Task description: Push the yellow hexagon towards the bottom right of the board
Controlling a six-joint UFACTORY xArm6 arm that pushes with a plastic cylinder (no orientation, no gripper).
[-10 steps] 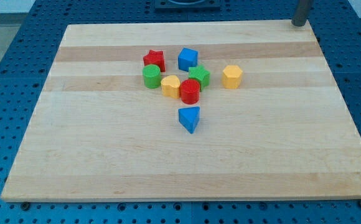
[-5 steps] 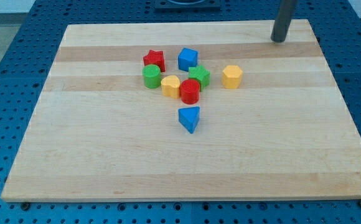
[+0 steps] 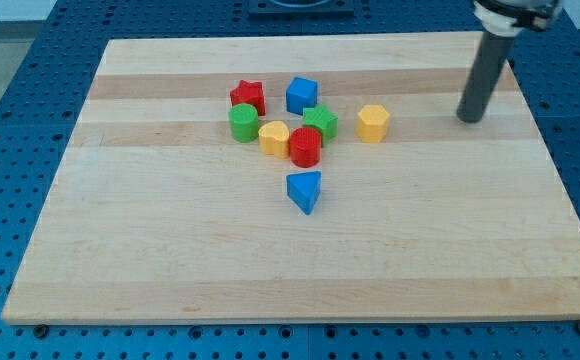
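Note:
The yellow hexagon (image 3: 373,123) sits on the wooden board (image 3: 270,260), right of the cluster of blocks and apart from it. My tip (image 3: 469,119) is on the board to the hexagon's right, about level with it, with a clear gap between them. The dark rod rises from the tip to the view's top right.
Left of the hexagon is a cluster: a red star (image 3: 248,97), a blue block (image 3: 302,95), a green star (image 3: 320,122), a green cylinder (image 3: 243,123), a second yellow block (image 3: 274,138), a red cylinder (image 3: 306,147). A blue triangular block (image 3: 305,190) lies below them.
My tip has moved from the board's top right edge down the view and now sits level with the yellow hexagon. No block has moved.

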